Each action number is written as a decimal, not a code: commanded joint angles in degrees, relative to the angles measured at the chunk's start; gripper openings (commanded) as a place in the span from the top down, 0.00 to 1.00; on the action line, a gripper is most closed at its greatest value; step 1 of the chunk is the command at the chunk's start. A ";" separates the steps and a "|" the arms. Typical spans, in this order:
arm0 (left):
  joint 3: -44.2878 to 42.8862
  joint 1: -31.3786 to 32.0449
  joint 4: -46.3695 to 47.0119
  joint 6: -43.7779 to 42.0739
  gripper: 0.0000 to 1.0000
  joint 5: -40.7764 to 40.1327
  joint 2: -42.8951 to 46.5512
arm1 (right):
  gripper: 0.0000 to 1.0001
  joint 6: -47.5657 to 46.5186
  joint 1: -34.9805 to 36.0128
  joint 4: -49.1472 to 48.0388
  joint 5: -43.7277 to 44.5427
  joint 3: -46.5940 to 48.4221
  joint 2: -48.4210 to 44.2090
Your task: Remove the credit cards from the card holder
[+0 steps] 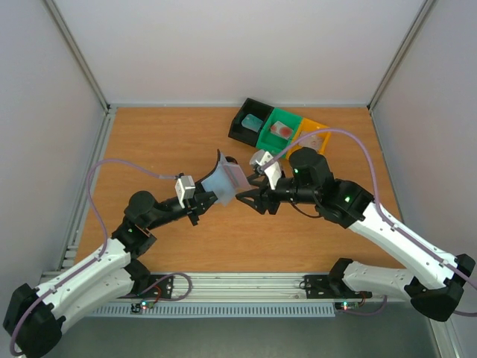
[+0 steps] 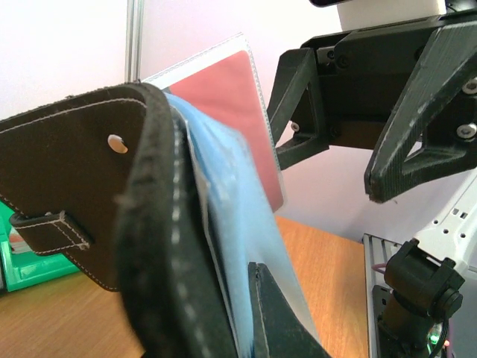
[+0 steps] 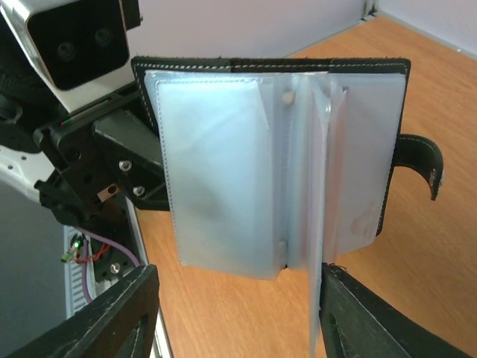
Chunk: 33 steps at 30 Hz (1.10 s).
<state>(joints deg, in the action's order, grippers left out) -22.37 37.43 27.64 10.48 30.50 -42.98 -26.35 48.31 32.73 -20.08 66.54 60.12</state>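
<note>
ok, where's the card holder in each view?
Top external: card holder mid-frame, raised and open.
Left wrist: its black cover fills the left foreground.
Right wrist: centre, clear pockets facing the camera.
Shared landmark: the left pincer clamped on its edge, seen in all three.

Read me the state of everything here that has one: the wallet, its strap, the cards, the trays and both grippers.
card holder: open, held up off the table.
strap: unfastened.
red card: tucked inside the card holder.
left gripper: shut on the card holder.
right gripper: open, jaws either side of the card holder's lower edge, gripping nothing.
black tray: holds a teal card.
green tray: holds a reddish card.
</note>
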 commanded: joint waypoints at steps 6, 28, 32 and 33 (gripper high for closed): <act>0.88 0.28 5.30 -1.16 1.00 -0.05 1.11 | 0.49 -1.09 -0.15 -0.33 -8.91 0.60 0.60; 3.72 0.23 13.14 -2.29 1.00 7.37 0.87 | 0.45 -0.98 -4.55 -4.69 -12.91 -1.98 1.84; 4.31 0.22 16.80 -1.89 1.00 12.23 1.03 | 0.43 -2.51 -7.88 -4.12 -21.54 -1.92 1.16; 4.23 0.27 17.18 -1.28 1.00 12.97 1.00 | 0.43 -3.15 -7.88 -3.03 -23.33 -1.01 1.92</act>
<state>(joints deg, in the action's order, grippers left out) -18.31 37.43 34.79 9.61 37.56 -42.70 -27.29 41.41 29.87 -34.98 64.36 61.63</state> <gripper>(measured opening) 0.052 0.570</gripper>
